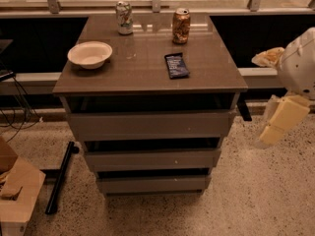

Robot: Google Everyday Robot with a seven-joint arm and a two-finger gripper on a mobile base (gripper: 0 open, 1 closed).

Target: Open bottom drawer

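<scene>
The grey-brown cabinet (147, 73) stands in the middle of the camera view with three drawers. The bottom drawer (153, 183) is the lowest and narrowest, with a plain flat front and a dark gap above it. It sits a little further back than the middle drawer (152, 159), which has a small pale speck, and the taller top drawer (150, 125). My gripper (279, 123) hangs at the right edge, pale and blocky under a white rounded arm part, level with the top drawer and well to the right of the cabinet, touching nothing.
On the cabinet top are a white bowl (89, 54), two cans (124, 17) (181, 25) and a dark snack packet (176, 65). A black pole (60, 177) lies on the speckled floor at left, beside a cardboard box (15, 195). A window ledge runs behind.
</scene>
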